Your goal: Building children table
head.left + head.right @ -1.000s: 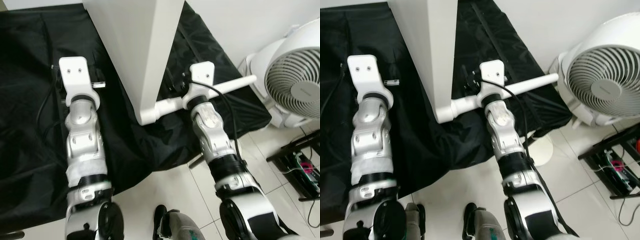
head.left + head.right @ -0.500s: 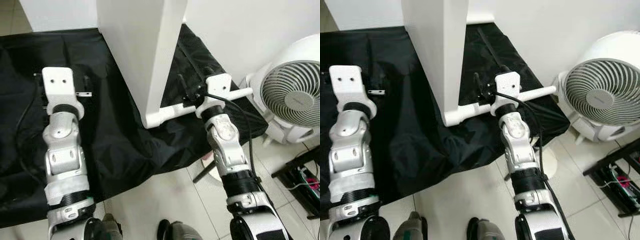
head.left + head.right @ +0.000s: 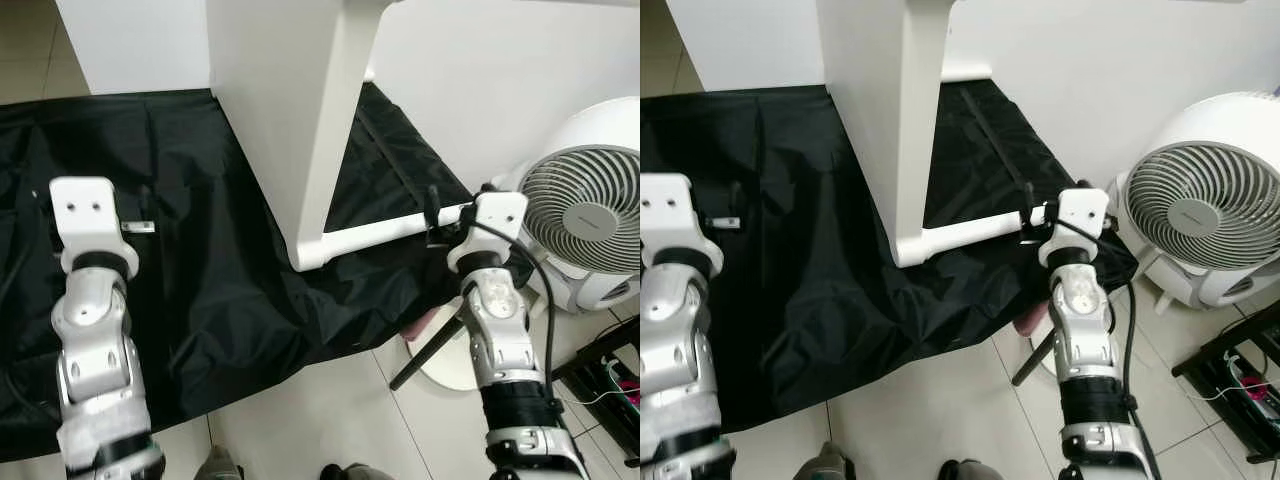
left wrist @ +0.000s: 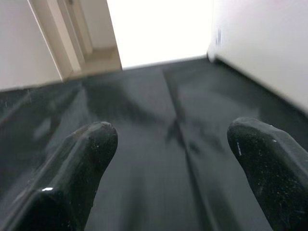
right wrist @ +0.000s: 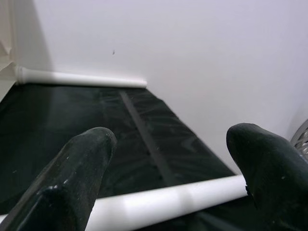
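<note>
From my head cam my right gripper [image 3: 432, 212] has slid out along the white table leg [image 3: 375, 230] lying on the black sheet [image 3: 200, 290] toward the fan [image 3: 590, 215], right wrist shows fingers [image 5: 79, 178] spread wide above it holding nothing, left wrist same, my left gripper [image 4: 175, 159] gaping over cloth.

My left arm [image 3: 95, 340] and right arm [image 3: 505, 360]: silver jointed segments, black collars, white wrist plates bearing two screw holes; a black cable loops along the right. My fingertips [image 4: 86, 159] are rounded, matte black, faintly speckled.
</note>
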Controlling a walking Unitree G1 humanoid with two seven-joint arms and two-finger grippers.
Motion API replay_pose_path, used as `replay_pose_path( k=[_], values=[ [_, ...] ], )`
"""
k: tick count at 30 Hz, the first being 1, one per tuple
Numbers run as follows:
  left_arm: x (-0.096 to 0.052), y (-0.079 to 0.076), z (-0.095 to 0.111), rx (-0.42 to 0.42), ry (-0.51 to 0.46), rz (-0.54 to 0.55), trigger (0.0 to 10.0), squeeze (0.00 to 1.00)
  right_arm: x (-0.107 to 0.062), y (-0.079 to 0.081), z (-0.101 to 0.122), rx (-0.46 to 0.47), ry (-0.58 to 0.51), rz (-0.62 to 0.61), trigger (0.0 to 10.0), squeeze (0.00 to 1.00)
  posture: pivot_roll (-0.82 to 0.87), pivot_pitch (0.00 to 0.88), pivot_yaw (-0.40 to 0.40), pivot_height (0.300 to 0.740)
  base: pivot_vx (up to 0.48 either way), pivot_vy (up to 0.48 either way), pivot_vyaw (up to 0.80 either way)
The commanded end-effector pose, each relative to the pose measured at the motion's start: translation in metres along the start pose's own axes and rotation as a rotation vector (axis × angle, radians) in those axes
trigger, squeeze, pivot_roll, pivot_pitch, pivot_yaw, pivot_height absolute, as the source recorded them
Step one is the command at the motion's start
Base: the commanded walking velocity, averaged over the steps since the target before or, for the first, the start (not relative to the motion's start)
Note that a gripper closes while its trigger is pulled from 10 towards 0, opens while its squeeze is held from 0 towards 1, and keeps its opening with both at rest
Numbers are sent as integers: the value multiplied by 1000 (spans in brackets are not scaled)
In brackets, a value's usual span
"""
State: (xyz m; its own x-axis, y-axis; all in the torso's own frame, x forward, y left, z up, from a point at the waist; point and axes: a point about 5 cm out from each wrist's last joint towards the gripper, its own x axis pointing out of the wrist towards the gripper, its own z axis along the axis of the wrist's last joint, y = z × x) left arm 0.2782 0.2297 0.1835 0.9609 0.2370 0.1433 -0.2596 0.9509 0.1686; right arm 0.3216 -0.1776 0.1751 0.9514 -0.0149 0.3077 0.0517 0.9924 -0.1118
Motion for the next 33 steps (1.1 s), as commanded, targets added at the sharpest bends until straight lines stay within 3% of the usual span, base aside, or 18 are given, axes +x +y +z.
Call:
replay_pose_path(
  k=[1, 6, 11, 16, 33],
  values=[
    [-1, -1, 3, -8, -13, -7, 10000, 0, -1, 0, 1, -2, 3, -2, 10000, 0, 159, 15, -43, 740, 0, 0, 0],
    [-9, -3, -2, 0, 1, -31, 10000, 0, -4, 5, -4, 3, 19, 15, 10000, 0, 166, 16, -50, 740, 0, 0, 0],
    [-31, -6, -10, 11, 12, -117, 10000, 0, -13, 4, -13, 12, 55, 48, 10000, 0, 178, 12, -67, 740, 0, 0, 0],
    [-45, -21, -10, -38, -16, -180, 10000, 0, -24, 13, -16, 49, 71, 89, 10000, 0, 181, 1, -68, 740, 0, 0, 0],
    [-48, -39, -3, -79, -45, -220, 10000, 0, -33, 20, -10, 17, 56, 149, 10000, 0, 157, 17, -51, 740, 0, 0, 0]
  ],
)
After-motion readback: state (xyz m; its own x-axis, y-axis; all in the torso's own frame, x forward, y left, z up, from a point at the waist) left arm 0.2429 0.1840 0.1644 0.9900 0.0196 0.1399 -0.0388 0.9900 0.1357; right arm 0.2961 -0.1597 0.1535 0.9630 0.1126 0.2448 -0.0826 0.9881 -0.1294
